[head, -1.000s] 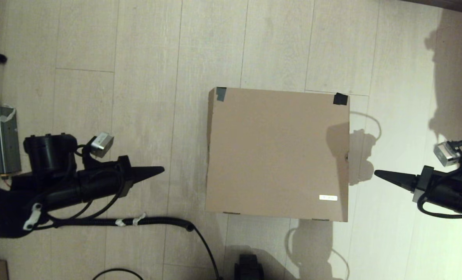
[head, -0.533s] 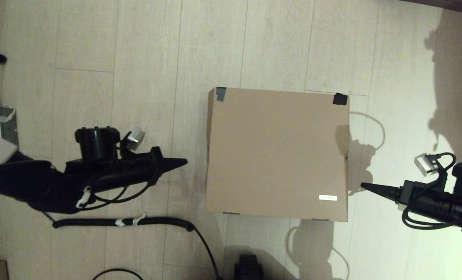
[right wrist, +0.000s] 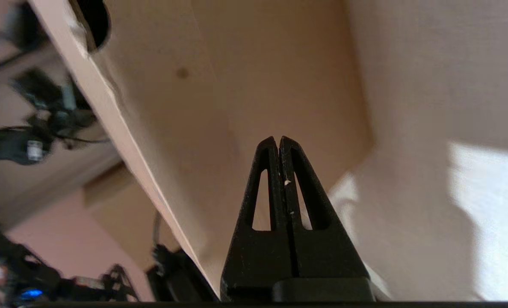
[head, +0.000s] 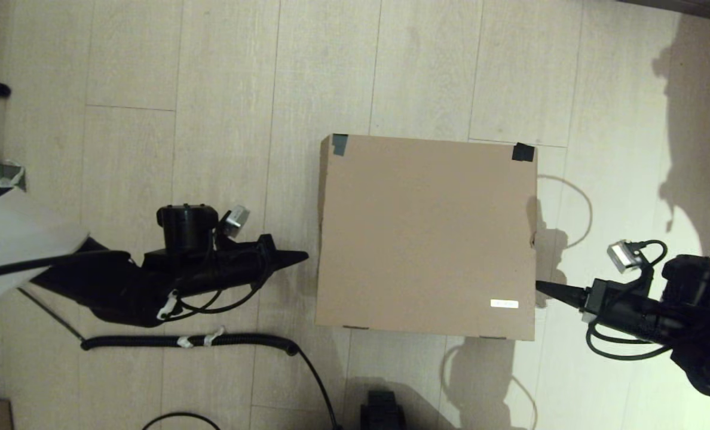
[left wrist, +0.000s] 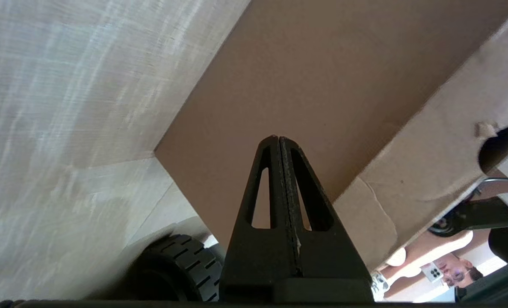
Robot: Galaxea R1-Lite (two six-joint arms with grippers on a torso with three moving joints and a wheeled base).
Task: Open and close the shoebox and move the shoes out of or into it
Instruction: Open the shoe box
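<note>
Two tools flank the shoebox (head: 427, 236) on the floor: our left tool (head: 301, 257) just off its left wall, our right tool (head: 540, 287) touching the right wall. Both are pinched closed and empty, likely placed to lift the closed lid. We see no shoes.

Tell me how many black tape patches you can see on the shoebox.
2: one at the shoebox's far left corner, one at its far right corner. Any on its sides or underside would be hidden.
</note>
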